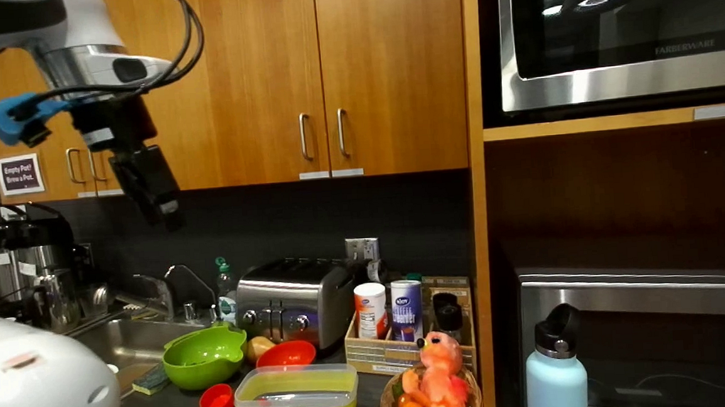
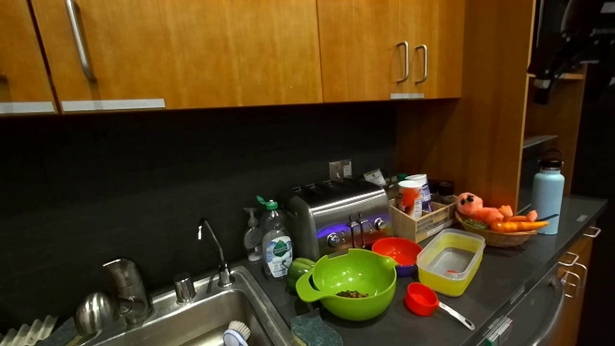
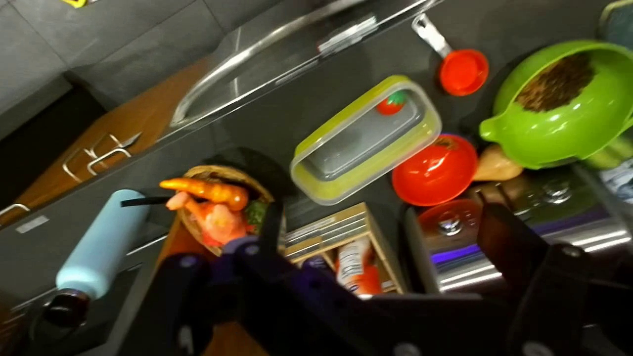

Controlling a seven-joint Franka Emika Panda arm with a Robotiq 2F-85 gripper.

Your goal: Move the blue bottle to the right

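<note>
The blue bottle (image 1: 556, 380) is light blue with a dark loop cap. It stands upright on the counter in both exterior views, beside the basket and by the lower steel appliance; it also shows in an exterior view (image 2: 548, 199). In the wrist view the bottle (image 3: 101, 244) lies at the left of the picture, outside the jaws. My gripper (image 3: 381, 215) is open and empty, its two dark fingers wide apart. It hangs high above the counter, away from the bottle, in an exterior view (image 1: 171, 218). Part of it shows at the upper right of an exterior view (image 2: 542, 91).
A wicker basket (image 2: 499, 238) with a pink toy and carrots stands right beside the bottle. A wooden box (image 2: 425, 223) of canisters, a toaster (image 2: 346, 216), a yellow container (image 2: 451, 269), a green bowl (image 2: 355, 288) and a sink (image 2: 216, 317) follow along the counter. Cabinets (image 1: 254, 78) hang above.
</note>
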